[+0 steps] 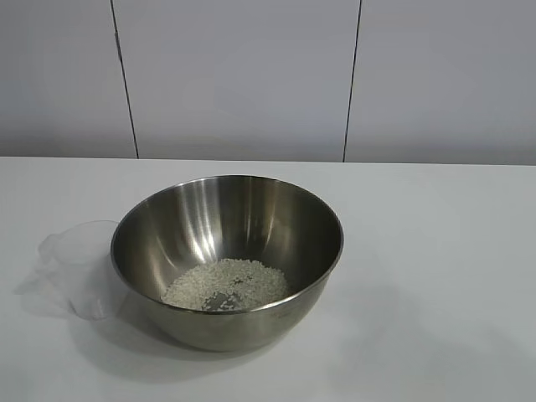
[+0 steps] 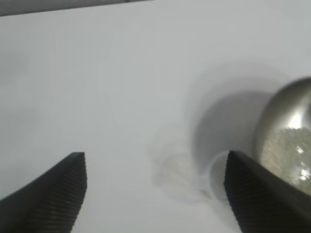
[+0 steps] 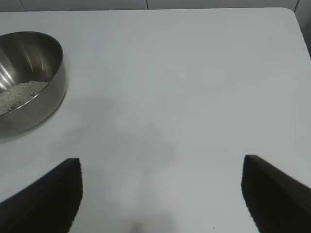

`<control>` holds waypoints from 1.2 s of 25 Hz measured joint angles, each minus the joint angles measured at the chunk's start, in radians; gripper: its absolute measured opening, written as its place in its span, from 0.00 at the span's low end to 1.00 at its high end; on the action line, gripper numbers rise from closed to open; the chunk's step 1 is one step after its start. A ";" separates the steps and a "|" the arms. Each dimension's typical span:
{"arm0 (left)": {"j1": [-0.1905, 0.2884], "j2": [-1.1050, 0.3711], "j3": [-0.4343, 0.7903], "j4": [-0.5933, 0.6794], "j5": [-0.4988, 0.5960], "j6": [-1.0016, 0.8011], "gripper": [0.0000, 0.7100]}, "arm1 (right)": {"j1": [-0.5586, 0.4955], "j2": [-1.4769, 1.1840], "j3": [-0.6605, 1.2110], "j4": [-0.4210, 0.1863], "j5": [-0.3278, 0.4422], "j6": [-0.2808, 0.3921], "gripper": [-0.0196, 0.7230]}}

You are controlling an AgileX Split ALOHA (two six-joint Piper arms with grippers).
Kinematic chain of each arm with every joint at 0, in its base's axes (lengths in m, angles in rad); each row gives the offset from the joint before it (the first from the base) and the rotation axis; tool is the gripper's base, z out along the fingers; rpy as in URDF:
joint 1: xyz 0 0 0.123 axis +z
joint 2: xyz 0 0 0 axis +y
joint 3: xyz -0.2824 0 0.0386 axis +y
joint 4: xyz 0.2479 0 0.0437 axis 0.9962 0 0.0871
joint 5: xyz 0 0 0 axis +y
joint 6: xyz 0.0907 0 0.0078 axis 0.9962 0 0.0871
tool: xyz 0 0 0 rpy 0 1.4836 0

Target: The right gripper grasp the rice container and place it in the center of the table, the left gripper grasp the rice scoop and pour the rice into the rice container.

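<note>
Rice container [image 1: 227, 260], frame centre: holds rice [image 1: 226, 285]. Rice scoop [image 1: 77, 268] left, emptied (seemingly). Both end effectors spread, empty; task apparently complete.

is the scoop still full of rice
No, the rice scoop lies empty on the table beside the rice container, and the rice sits inside it.

Exterior camera faces table [image 1: 435, 251] closely, wrist cameras above, all sharing bowl [image 1: 227, 258]
</note>
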 joint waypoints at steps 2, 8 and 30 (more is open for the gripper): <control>0.061 -0.022 -0.021 -0.001 0.021 0.019 0.80 | 0.000 0.000 0.000 0.000 0.000 0.000 0.85; 0.050 -0.225 -0.030 -0.045 0.041 0.056 0.80 | 0.000 0.000 0.000 0.000 0.000 0.000 0.85; -0.317 -1.023 0.358 0.022 0.158 -0.127 0.80 | 0.000 0.000 0.000 0.002 0.000 0.000 0.85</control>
